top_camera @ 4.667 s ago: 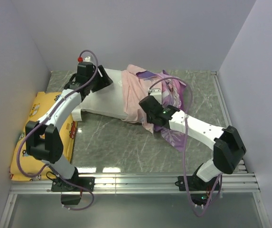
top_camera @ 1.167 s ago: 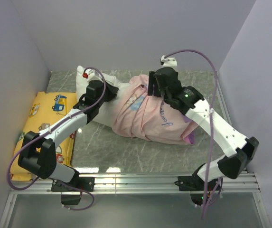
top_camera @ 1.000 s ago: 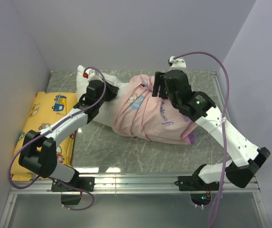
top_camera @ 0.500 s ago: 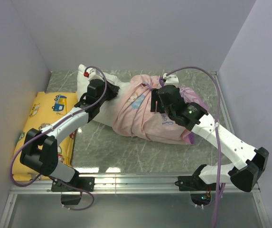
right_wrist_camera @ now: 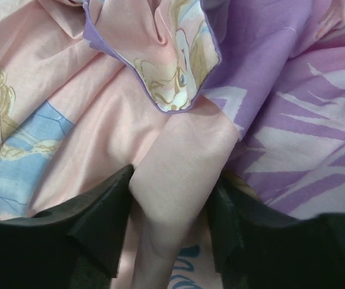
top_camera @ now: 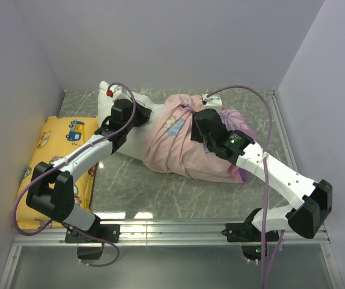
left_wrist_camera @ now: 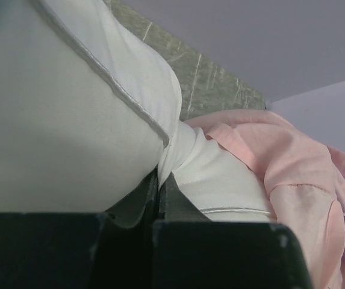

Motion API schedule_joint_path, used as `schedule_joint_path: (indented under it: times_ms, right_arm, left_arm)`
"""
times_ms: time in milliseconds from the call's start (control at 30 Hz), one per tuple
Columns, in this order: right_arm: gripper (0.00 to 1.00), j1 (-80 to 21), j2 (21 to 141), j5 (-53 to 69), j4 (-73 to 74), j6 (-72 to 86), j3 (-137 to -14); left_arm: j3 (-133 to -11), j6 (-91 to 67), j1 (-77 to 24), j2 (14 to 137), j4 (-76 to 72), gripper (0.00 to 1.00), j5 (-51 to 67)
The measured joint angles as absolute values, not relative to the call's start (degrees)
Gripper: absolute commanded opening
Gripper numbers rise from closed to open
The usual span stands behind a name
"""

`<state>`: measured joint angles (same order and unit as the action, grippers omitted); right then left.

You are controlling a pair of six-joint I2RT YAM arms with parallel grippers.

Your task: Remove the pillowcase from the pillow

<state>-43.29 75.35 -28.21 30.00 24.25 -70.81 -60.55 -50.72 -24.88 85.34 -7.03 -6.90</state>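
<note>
Bunched pink-and-purple pillowcase [top_camera: 184,153] holds half the pillow [top_camera: 137,139]. My left claw [left_wrist_camera: 160,195] pinches pillow cloth; my right claw [right_wrist_camera: 171,195] is closing on a pink fold.

Robot lab cell, plain lilac walls [top_camera: 160,42], marbled tabletop [top_camera: 160,188], aluminium rail [top_camera: 172,228]

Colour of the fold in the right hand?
Pale pink pillowcase; right wrist view shows it best.

The left arm [top_camera: 87,153] was bent at the elbow, reaching over the pillow. The left gripper [left_wrist_camera: 160,198] was pinched tight on a fold of the pillow [left_wrist_camera: 70,120]. The right arm [top_camera: 274,174] was bent at the elbow and angled inward, wrist tipped down. The right gripper [right_wrist_camera: 167,229] was closing on a ridge of the pillowcase [right_wrist_camera: 58,114].
</note>
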Motion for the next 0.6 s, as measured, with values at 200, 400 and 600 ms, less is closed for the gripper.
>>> schedule_joint_path:
  times_ms: [200, 400, 600]
  right_arm:
    - [0.22, -43.31, 75.66, -29.45, 29.50, 24.71, -70.81]
    - [0.15, -43.38, 74.56, -30.72, 29.47, 26.02, -70.02]
    - [0.09, -39.53, 68.64, -28.99, 29.74, 28.21, -66.57]
  left_arm:
    - [-61.04, -50.72, -24.05, 85.34, -6.33, 0.00, -5.52]
    - [-61.52, -50.83, -21.69, 85.36, -5.82, 0.00, -1.37]
    - [-65.25, -51.66, -16.91, 86.87, -2.57, 0.00, 5.78]
